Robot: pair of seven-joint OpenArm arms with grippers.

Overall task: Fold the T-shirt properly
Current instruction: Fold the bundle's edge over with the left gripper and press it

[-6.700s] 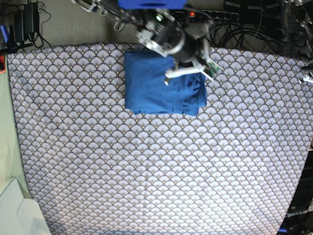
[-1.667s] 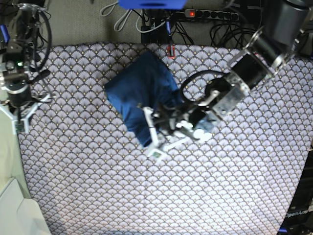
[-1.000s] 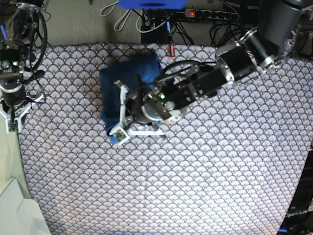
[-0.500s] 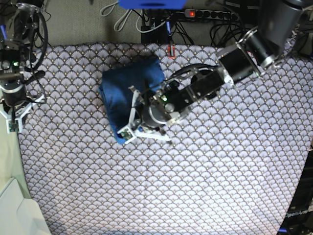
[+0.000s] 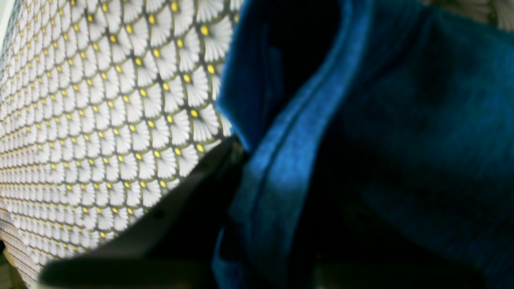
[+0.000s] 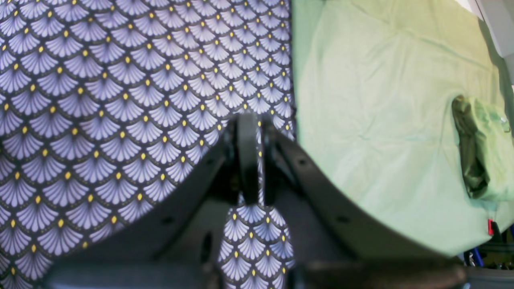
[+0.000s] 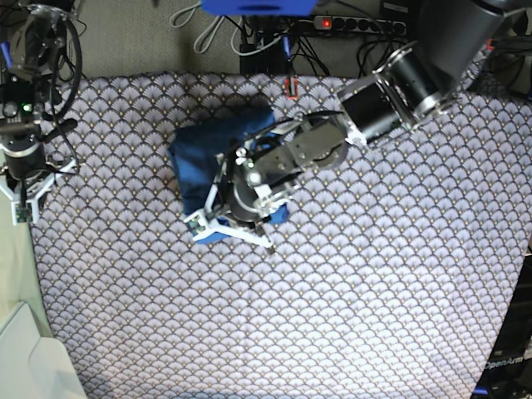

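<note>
The scallop-patterned table cover [image 7: 349, 316] spreads wide, and the folded blue T-shirt [image 7: 204, 158] sits near its far edge, left of middle. The left gripper [image 7: 231, 224] pinches the T-shirt's near hem. The right gripper [image 7: 27, 193] hangs at the cover's left edge, fingers [image 6: 247, 160] pressed together, empty.

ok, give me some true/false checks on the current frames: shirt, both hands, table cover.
1. The left hand is down at the near edge of the folded T-shirt. True.
2. The T-shirt is spread out flat with sleeves extended. False: it is bunched into a compact bundle.
3. The right hand is shut with nothing in it. True.
4. The right hand is working on the T-shirt. False: it sits apart, at the border between the table cover and a light green cloth.
5. The table cover is plain white. False: it has a scallop pattern with yellow dots.
</note>
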